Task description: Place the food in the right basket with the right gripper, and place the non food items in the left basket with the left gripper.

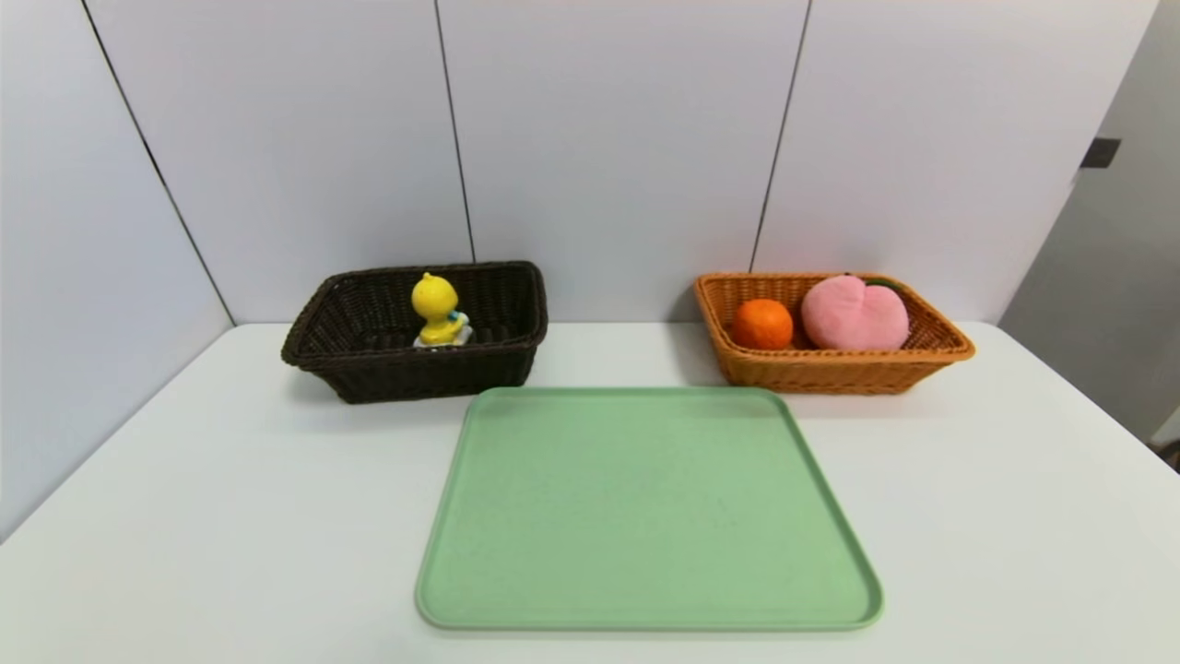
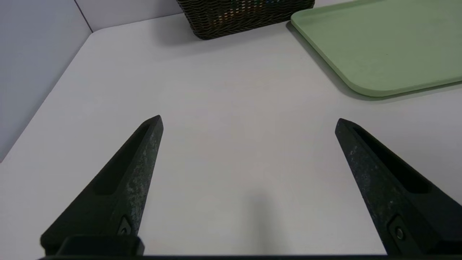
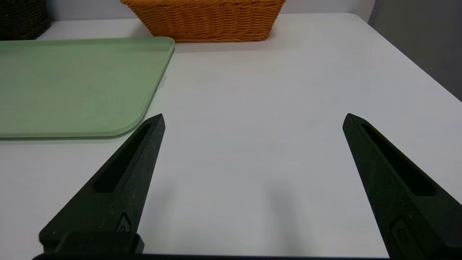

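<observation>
The dark brown left basket (image 1: 369,369) stands at the back left and holds a yellow duck toy (image 1: 435,309) on its white car. The orange-tan right basket (image 1: 830,373) at the back right holds a round orange (image 1: 762,324) and a pink plush peach (image 1: 853,314). Neither arm shows in the head view. My left gripper (image 2: 249,121) hovers open over bare table, near the front left of the tray, with the left basket (image 2: 234,18) ahead. My right gripper (image 3: 253,119) is open over bare table, beside the tray's right edge, with the right basket (image 3: 209,21) ahead.
A green tray (image 1: 645,507) with nothing on it lies in the middle of the white table (image 1: 184,516), also seen as the green tray (image 2: 382,47) and the green tray (image 3: 72,83). White wall panels stand behind the baskets. The table's right edge (image 1: 1088,406) lies past the right basket.
</observation>
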### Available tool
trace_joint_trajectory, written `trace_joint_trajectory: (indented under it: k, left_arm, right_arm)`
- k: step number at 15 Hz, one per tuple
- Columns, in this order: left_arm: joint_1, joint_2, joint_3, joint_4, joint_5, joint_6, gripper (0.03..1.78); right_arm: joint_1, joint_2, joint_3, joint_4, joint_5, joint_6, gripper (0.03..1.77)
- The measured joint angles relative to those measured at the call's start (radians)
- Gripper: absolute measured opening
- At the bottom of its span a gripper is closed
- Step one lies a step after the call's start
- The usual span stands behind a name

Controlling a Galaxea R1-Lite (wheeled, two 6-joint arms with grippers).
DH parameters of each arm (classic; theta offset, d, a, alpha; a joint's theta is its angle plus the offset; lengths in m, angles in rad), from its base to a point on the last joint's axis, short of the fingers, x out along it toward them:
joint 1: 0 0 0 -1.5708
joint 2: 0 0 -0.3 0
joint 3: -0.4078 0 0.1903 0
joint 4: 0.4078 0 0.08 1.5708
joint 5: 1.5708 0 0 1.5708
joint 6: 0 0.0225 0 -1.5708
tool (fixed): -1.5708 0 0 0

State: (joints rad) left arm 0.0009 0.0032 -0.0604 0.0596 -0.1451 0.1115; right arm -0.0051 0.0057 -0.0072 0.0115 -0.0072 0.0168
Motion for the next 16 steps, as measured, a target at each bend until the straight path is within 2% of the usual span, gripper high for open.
trace_joint_trajectory:
  k: [3,7,10,13,16]
  left_arm:
    - [0.000,-0.003,0.005,-0.002,0.049,-0.065,1.69]
    - [-0.001,-0.004,0.026,-0.045,0.059,-0.199,1.69]
    - [-0.001,-0.004,0.041,-0.069,0.103,-0.249,1.69]
    - [0.000,-0.004,0.042,-0.069,0.110,-0.169,1.69]
    - [0.000,-0.004,0.056,-0.058,0.105,0.037,1.69]
  right_arm:
    - [0.000,-0.006,0.004,-0.001,-0.003,0.002,1.70]
    - [0.000,-0.007,0.004,-0.001,-0.003,0.001,1.70]
    - [0.000,-0.007,0.004,-0.001,-0.004,0.001,1.70]
    - [0.001,-0.007,0.004,-0.001,-0.006,0.001,1.70]
    - [0.000,-0.007,0.004,-0.001,-0.006,0.001,1.70]
